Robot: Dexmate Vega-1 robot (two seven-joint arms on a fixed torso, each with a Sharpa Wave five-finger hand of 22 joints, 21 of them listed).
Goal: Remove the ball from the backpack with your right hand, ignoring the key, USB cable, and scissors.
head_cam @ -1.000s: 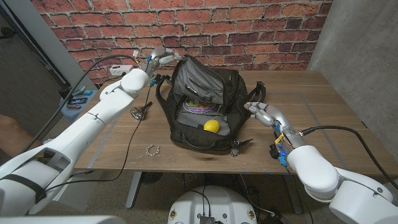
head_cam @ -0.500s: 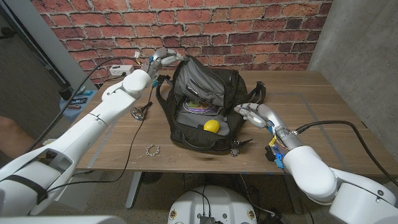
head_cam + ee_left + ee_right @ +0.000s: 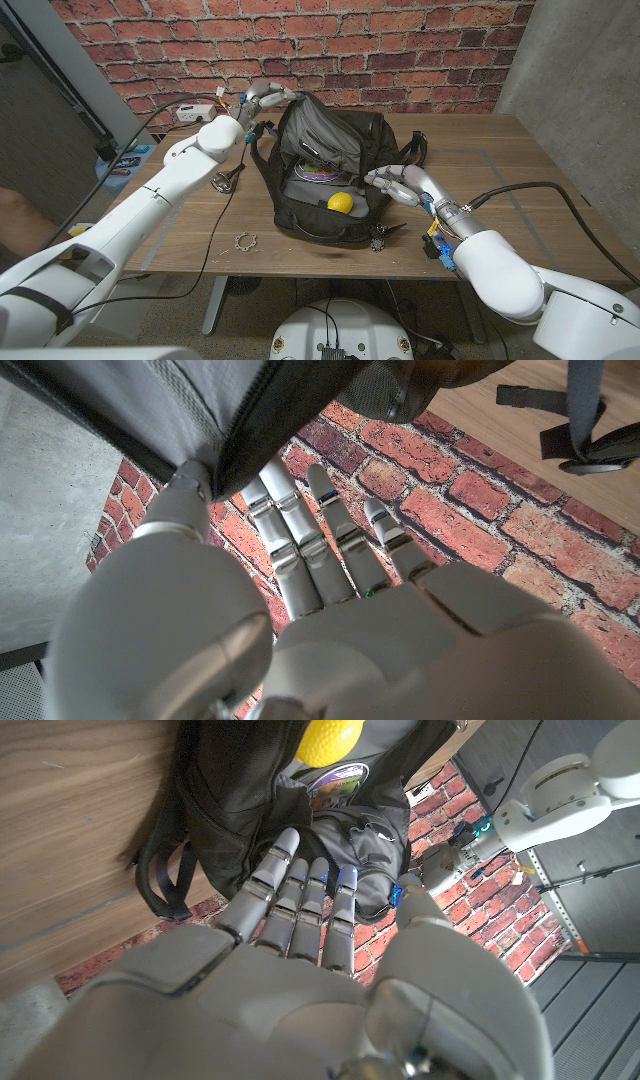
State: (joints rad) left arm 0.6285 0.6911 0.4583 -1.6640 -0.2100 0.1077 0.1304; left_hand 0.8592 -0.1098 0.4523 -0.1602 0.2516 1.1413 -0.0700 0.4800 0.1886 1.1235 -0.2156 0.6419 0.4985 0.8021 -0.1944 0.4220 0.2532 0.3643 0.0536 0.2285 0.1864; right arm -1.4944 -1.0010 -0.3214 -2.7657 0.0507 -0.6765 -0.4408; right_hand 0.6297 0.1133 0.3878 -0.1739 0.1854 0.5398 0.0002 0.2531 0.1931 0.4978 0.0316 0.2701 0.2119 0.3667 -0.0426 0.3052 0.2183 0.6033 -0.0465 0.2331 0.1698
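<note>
A black backpack (image 3: 322, 170) lies open on the wooden table, its flap raised toward the brick wall. A yellow ball (image 3: 340, 202) sits inside near the front rim, also seen in the right wrist view as the yellow ball (image 3: 332, 740). My left hand (image 3: 262, 97) pinches the top edge of the backpack flap (image 3: 240, 420) between thumb and fingers. My right hand (image 3: 400, 183) is open with fingers extended, at the backpack's right side, a short way right of the ball and not touching it. The backpack (image 3: 260, 810) lies just beyond those fingertips.
A toothed metal ring (image 3: 246, 241) lies on the table left of the backpack's front. A metal object (image 3: 224, 180) lies by the left side. A black strap (image 3: 415, 148) trails off the bag's right. Cables and small items (image 3: 125, 160) sit on a stand at far left.
My right hand has moved left toward the backpack opening, closing most of the gap to the ball. The left hand keeps holding the flap up.
</note>
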